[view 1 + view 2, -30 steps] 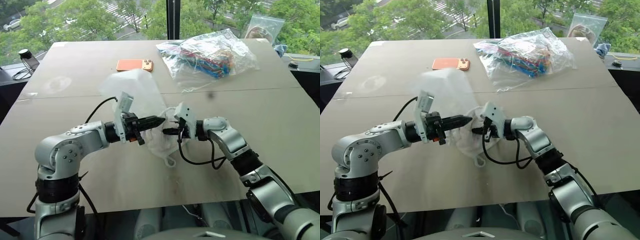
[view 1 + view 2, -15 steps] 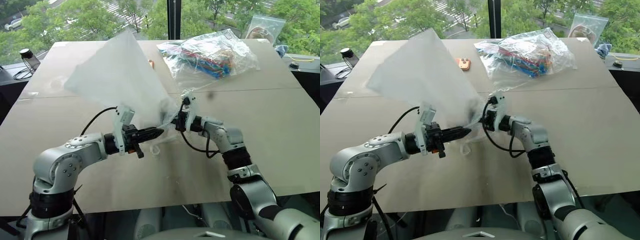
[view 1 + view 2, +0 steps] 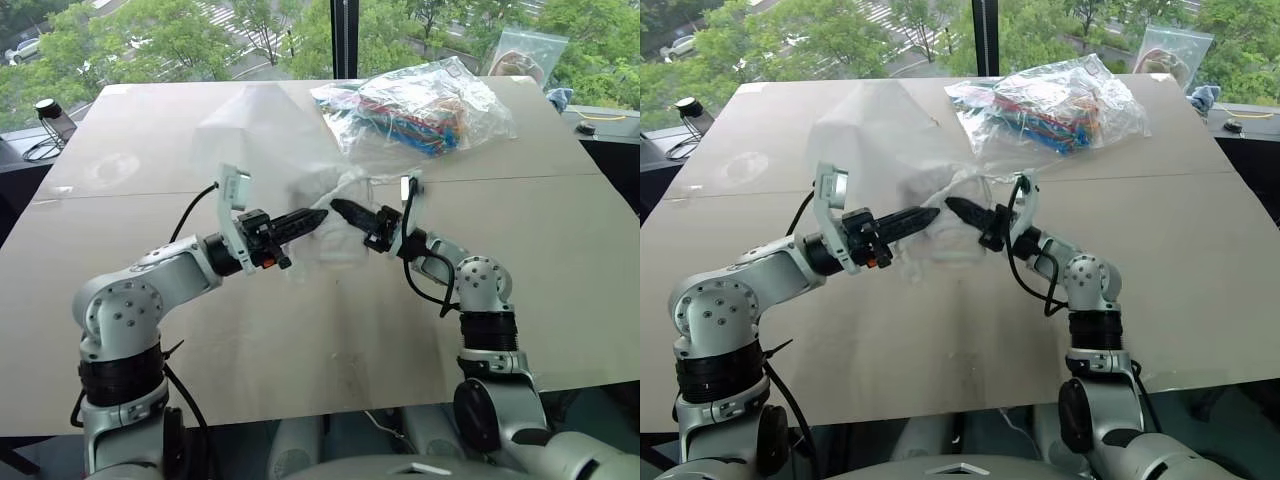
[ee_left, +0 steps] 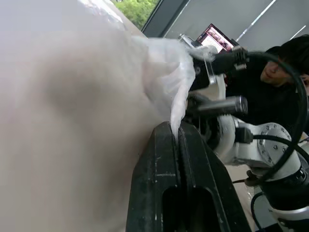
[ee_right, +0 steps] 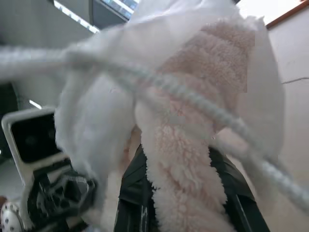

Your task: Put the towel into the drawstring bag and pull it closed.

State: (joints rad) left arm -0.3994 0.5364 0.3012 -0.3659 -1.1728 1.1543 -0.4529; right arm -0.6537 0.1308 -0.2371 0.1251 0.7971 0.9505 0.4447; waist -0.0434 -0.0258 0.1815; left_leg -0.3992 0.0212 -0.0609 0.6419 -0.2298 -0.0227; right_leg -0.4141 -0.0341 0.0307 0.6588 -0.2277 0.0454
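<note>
**Soft cloth, thin pouch, both held up off the worktop**

My left jaws [image 4: 176,145] are pressed together on a fold of the translucent white thin-fabric drawstring bag [image 3: 262,130], right at its gathered edge. My right jaws [image 3: 340,209] are clamped on the cream terry-cloth towel [image 5: 193,159]; in the right wrist view its fleecy pile bulges out between my two black fingers, with the bag's thin white cord [image 5: 203,108] lying across it and the pouch fabric draped over the top. So the towel sits at or just inside the bag's mouth, between my two grippers, above the middle of the worktop [image 3: 560,250].

I judge both things very light and wholly limp. The towel is thick and grippy and will compress rather than slip, so a pinch on its folded bulk should hold. The pouch is thin and slick; a pinch on one layer may slide or let the mouth fall shut, so the hemmed rim where the cord runs is the better hold. For closing, the cord itself is the place to grip, away from the towel's pile.

Near the far edge lies a clear plastic bag of colourful items [image 3: 420,105].
</note>
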